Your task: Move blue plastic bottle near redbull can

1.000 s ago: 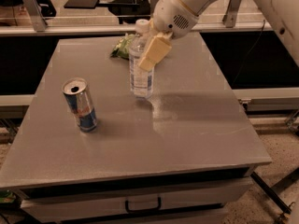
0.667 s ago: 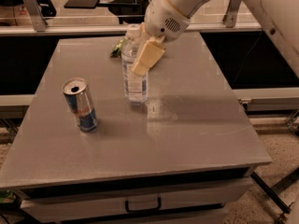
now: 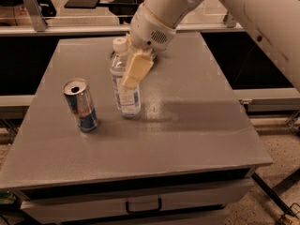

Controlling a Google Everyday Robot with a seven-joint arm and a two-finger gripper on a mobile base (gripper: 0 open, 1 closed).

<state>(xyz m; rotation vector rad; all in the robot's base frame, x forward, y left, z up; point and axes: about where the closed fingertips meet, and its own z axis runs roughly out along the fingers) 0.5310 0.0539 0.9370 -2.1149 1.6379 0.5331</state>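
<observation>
Surface: a large grey flat-topped surface (image 3: 197,125) carries both task things. It has a wide bare stretch to the right and along the front.
Arm: a thick white robot arm (image 3: 243,13) comes down from the upper right over the back half of the surface.
End effector: the cream-coloured end effector (image 3: 131,71) is opening around the bottle's upper body. One pad lies slantwise across the front, just under the cap.
Bottle: the tall, clear, white-capped blue plastic bottle (image 3: 125,97) is upright left of the middle of the surface. I cannot tell whether its base rests on the top or hangs just clear of it.
Can: the slim silver-and-blue metal redbull can (image 3: 80,104) stands upright with its top open, to the left of the bottle.
Change: over the last second the bottle has been carried left and toward the front edge, while the can has stayed put. The two are now near each other, with a bare gap between them.
Meaning: to my eye the move is nearly done. It needs only a small nudge further left, or simply letting go.
Edges: both things sit well in from the front and back edges. The left edge is the closest one to the can.
Room: the path between them is bare. If the bottle goes too far left, it could tip the can or push it toward that left edge.
</observation>
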